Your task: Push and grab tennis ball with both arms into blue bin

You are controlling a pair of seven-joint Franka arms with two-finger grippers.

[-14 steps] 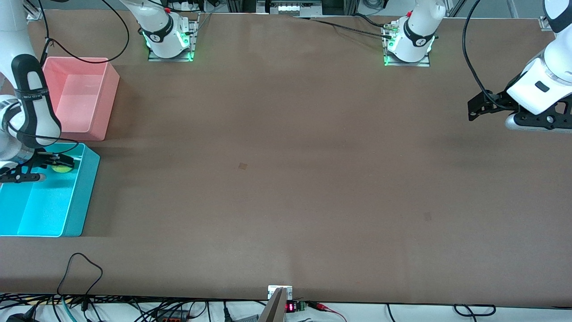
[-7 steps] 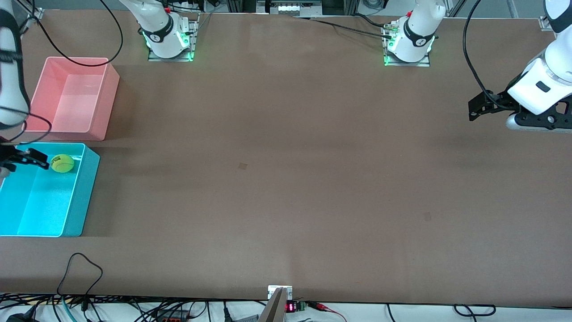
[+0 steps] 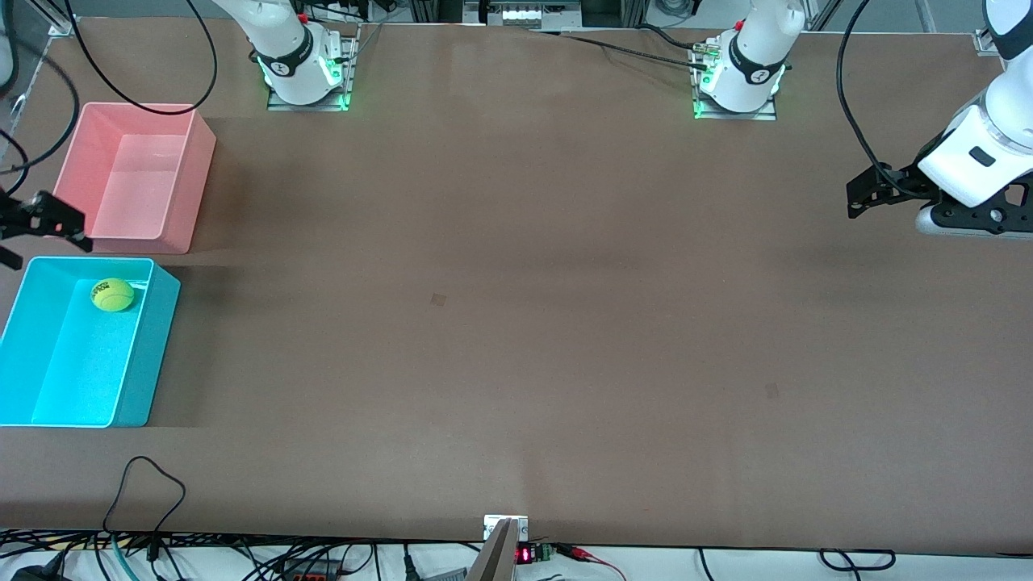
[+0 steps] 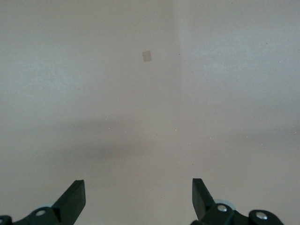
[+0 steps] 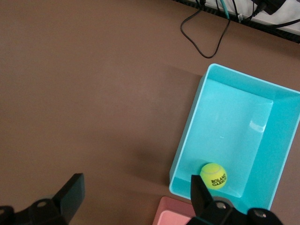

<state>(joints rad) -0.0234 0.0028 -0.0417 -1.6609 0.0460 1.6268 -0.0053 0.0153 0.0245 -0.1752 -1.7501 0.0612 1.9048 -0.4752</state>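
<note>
The right gripper hangs at the worktop's edge at the right arm's end, above the gap between the pink bin and the blue bin, its jaws spread wide and carrying nothing. The tennis ball sits inside the blue bin, in the corner nearest the pink bin and touching or nearly touching that end wall, so the drop looks done. It should be light and springy with a felt nap that grips well; being round, it will roll at a nudge, so a pinch across its middle suits it best. Over at the other end, the left gripper waits above bare worktop, released wide too, touching nothing.
</note>
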